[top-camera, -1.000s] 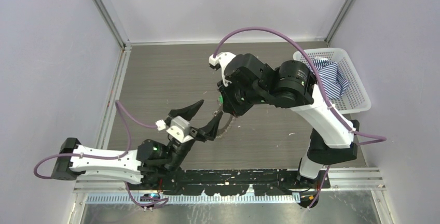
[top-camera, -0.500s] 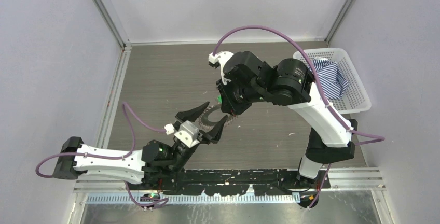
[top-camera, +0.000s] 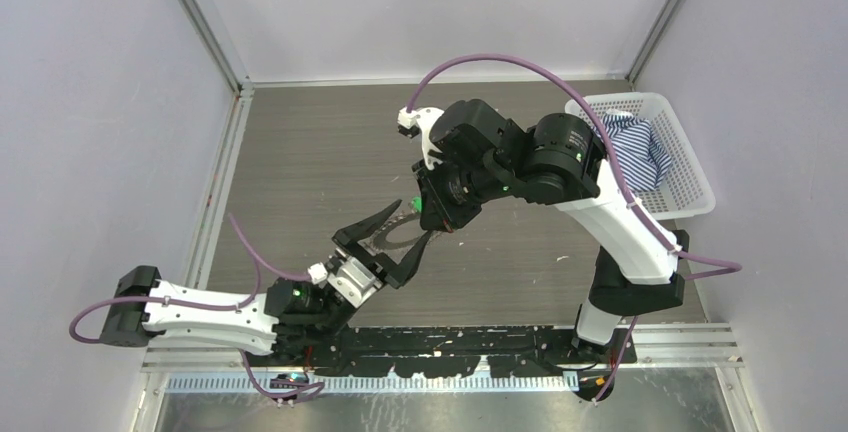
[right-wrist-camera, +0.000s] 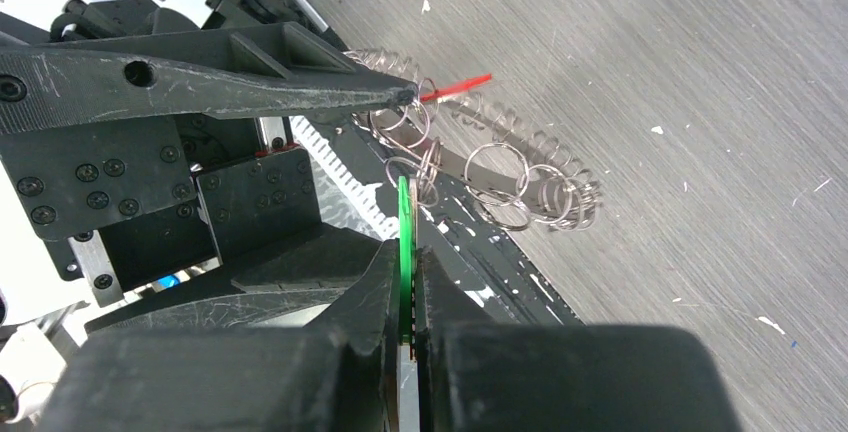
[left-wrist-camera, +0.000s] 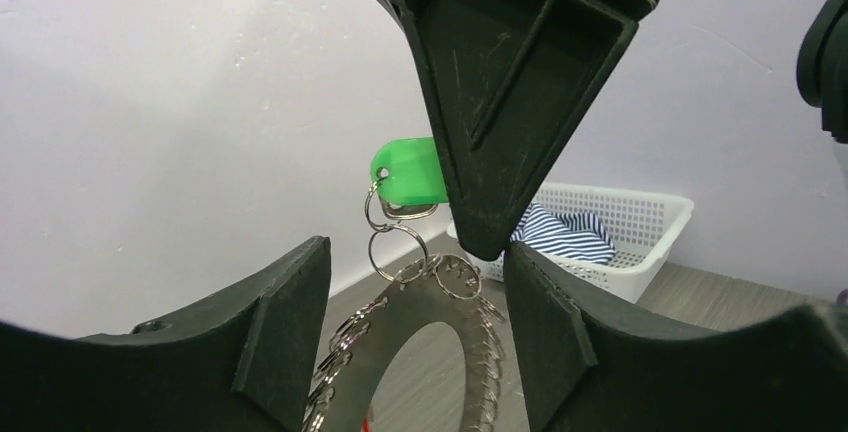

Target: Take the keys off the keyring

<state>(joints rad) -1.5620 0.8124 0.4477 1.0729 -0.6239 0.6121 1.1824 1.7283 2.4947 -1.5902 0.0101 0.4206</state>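
Note:
A grey loop edged with small metal coils hangs from the rings (left-wrist-camera: 470, 352); it also shows in the top view (top-camera: 390, 236) and the right wrist view (right-wrist-camera: 505, 172). The green-headed key (left-wrist-camera: 405, 172) tops a short chain of small rings. My right gripper (right-wrist-camera: 408, 287) is shut on that green head (right-wrist-camera: 404, 232), seen edge-on, and holds the bunch above the table. My left gripper (left-wrist-camera: 415, 337) is open, its fingers (left-wrist-camera: 250, 342) on either side of the hanging loop. In the top view the left gripper (top-camera: 408, 224) sits just below-left of the right gripper (top-camera: 432, 222).
A white basket (top-camera: 690, 192) with a blue striped cloth (top-camera: 635, 147) stands at the back right; it also shows in the left wrist view (left-wrist-camera: 640, 242). A small red piece (right-wrist-camera: 455, 89) shows by the grey loop. The black rail (top-camera: 450, 342) runs along the near edge.
The left gripper has shifted so the grey loop, earlier beside its right finger, now hangs between its fingers. The right gripper has moved slightly toward the near edge with the green key.

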